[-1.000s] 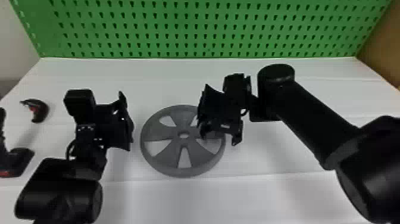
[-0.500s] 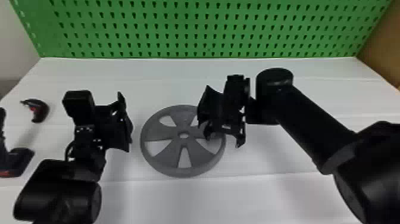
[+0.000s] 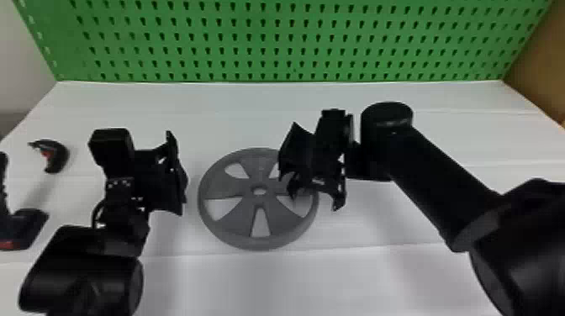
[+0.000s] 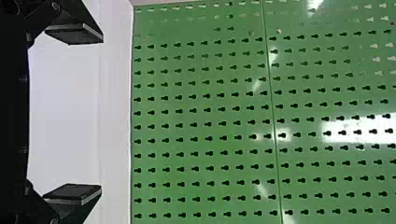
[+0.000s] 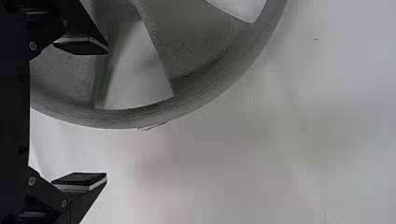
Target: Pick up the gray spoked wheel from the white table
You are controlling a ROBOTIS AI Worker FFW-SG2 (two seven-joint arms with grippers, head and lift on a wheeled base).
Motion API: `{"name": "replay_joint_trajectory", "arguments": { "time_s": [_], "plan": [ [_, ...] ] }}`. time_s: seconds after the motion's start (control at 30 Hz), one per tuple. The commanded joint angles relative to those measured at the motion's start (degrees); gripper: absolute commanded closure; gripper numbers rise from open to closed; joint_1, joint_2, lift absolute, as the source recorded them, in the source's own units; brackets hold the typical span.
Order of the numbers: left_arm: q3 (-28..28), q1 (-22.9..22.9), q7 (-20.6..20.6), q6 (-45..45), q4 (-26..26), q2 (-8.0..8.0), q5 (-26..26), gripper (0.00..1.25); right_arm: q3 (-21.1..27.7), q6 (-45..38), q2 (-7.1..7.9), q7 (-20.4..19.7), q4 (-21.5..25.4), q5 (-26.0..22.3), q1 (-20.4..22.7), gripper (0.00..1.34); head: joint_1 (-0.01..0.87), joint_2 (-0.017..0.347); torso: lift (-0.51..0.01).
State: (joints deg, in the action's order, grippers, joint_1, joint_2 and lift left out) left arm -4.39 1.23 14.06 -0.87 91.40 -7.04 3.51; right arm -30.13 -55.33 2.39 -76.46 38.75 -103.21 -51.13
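Ridged gray wheel [image 3: 260, 202] with wedge-shaped spokes [image 3: 240, 217], the right hand [image 3: 291, 176] near its rim [image 3: 260, 243], fingers [image 5: 81, 179] wide apart.

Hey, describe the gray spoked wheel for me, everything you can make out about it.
The gray spoked wheel lies flat on the white table, between the two grippers as the head view shows it. It is round, matte and plastic-looking, with a plain rim, broad flat spokes that widen toward the rim, tapered openings between them and a small hub with a hole in the middle. The right gripper is over its right side, hiding part of it, with its fingers apart; whether they touch the wheel I can't tell.
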Motion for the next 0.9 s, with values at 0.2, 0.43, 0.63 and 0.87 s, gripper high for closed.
{"name": "replay_joint_trajectory", "arguments": {
  "time_s": [0.2,0.43,0.63,0.87],
  "plan": [
    [-0.27,0.00,0.00,-0.01,0.01,-0.17,0.10,0.15,3.68,0.13,0.25,1.75,0.54,4.07,2.00,0.32,0.765,0.002,-0.096],
    [-0.18,0.00,0.00,-0.01,0.01,-0.26,0.19,0.15,3.68,0.48,0.43,3.07,0.10,4.95,2.70,0.32,0.765,0.002,-0.096],
    [-0.35,0.00,0.00,-0.01,0.01,-0.26,0.19,0.15,2.98,0.57,0.51,3.07,0.01,5.21,2.53,0.32,0.765,0.002,-0.096],
    [-0.44,0.00,0.00,-0.01,0.01,-0.26,0.19,0.15,2.36,0.83,0.60,3.07,-0.07,3.89,2.44,0.34,0.765,0.002,-0.096]
  ]
}}
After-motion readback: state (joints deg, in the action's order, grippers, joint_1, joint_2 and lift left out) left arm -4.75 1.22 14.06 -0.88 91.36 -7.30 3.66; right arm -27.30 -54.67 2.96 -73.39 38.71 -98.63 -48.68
